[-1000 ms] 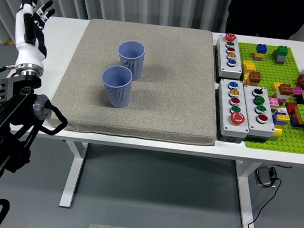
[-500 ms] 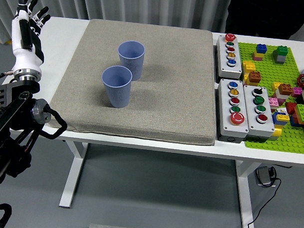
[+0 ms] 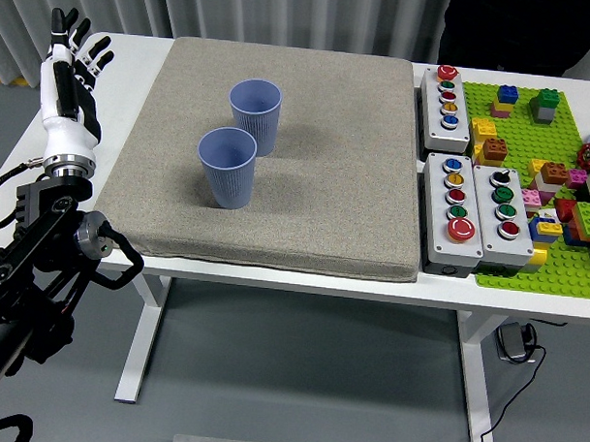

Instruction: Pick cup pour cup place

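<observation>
Edging toward the cups, the left hand comes in over the bench's left margin.

Compared with a second ago, the white-and-black left hand (image 3: pixel 73 63) has shifted slightly rightward toward the grey fabric mat (image 3: pixel 308 115) on the white bench (image 3: pixel 125 79); its fingers are spread upward and hold nothing. Both ribbed blue paper cups, the nearer one (image 3: pixel 227 167) and the farther one (image 3: pixel 255 116), stand upright and untouched mid-mat, so picking looks only begun. Grey button boxes (image 3: pixel 458 188) and a green brick baseplate (image 3: pixel 544 172) lie right.

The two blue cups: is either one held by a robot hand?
No: both blue cups stand free on the grey mat, while the left robot hand is open at the table's left edge.
</observation>
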`<state>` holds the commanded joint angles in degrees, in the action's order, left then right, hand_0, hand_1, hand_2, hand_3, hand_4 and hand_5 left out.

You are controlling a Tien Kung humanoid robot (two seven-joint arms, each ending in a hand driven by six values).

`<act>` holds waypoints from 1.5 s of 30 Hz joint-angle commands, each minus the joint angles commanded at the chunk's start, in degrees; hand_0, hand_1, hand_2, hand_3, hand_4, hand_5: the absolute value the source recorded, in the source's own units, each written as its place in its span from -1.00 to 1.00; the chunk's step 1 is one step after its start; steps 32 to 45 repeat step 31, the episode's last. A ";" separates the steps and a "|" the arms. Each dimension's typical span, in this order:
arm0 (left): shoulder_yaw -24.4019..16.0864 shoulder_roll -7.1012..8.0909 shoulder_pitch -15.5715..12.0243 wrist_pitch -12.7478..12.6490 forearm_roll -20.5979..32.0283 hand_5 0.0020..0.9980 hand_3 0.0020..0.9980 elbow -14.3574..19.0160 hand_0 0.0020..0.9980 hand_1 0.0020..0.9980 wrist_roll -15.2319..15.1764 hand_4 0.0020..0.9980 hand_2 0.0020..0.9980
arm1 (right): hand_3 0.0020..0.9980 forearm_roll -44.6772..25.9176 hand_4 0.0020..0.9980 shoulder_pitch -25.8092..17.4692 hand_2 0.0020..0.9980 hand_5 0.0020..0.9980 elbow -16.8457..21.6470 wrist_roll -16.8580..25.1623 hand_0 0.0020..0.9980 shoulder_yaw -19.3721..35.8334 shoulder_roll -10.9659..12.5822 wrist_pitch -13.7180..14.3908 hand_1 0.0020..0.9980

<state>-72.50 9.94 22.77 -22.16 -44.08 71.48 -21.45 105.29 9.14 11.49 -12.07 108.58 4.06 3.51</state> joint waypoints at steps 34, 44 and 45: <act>0.11 -0.52 -0.95 0.44 0.94 1.00 0.86 -0.23 0.51 0.57 -0.39 0.59 0.84 | 0.27 -0.18 -0.91 0.29 0.34 -0.42 -0.03 0.03 0.40 -0.09 0.05 -0.01 0.41; 0.11 -0.52 -0.95 0.44 0.94 1.00 0.86 -0.23 0.51 0.57 -0.39 0.59 0.84 | 0.27 -0.18 -0.91 0.29 0.34 -0.42 -0.03 0.03 0.40 -0.09 0.05 -0.01 0.41; 0.11 -0.52 -0.95 0.44 0.94 1.00 0.86 -0.23 0.51 0.57 -0.39 0.59 0.84 | 0.27 -0.18 -0.91 0.29 0.34 -0.42 -0.03 0.03 0.40 -0.09 0.05 -0.01 0.41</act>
